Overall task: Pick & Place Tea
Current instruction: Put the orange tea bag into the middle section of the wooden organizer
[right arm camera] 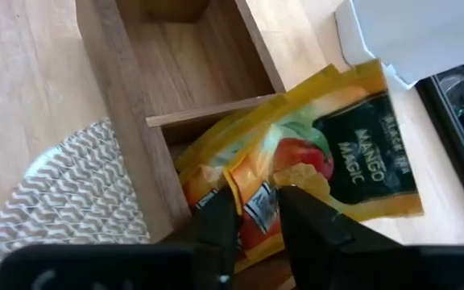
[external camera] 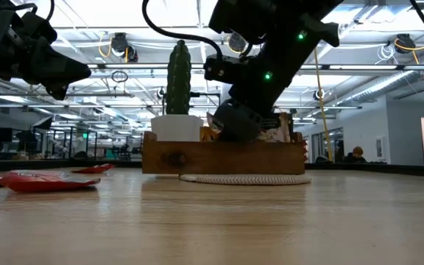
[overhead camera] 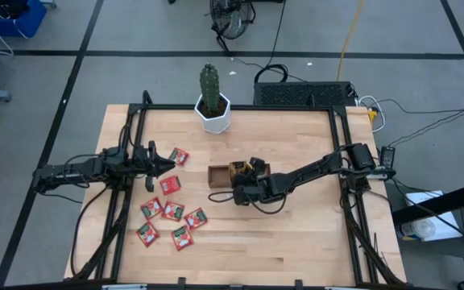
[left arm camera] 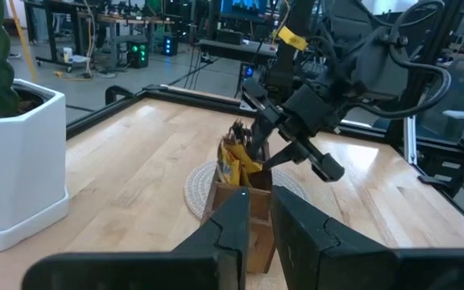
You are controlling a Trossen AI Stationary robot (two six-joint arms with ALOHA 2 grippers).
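Several red tea sachets [overhead camera: 172, 211] lie flat on the table's left half; they also show in the low view [external camera: 43, 180]. A brown wooden tray [overhead camera: 218, 175] sits on a round woven mat [right arm camera: 63, 193] at the table's middle. Orange-yellow sachets [right arm camera: 337, 153] stand in one of its compartments, and the compartment beside it [right arm camera: 192, 56] is empty. My right gripper [right arm camera: 258, 205] is down in the tray, opening at an orange-yellow sachet. My left gripper [overhead camera: 170, 165] hovers slightly open and empty above the red sachets, pointing at the tray. My right gripper is opening, with the upper edge [right arm camera: 252, 189] of an orange-yellow sachet between its two fingers. It comes slanting down from the table's right side. The sachet stands in the tray compartment among the other yellow sachets; its lower end is partly hidden by my fingers.
A cactus in a white pot [overhead camera: 212, 101] stands at the table's far edge, behind the tray. Black frame rails [overhead camera: 341, 161] run along the table's left, right and far sides. Bare wood lies near the front edge [overhead camera: 280, 250].
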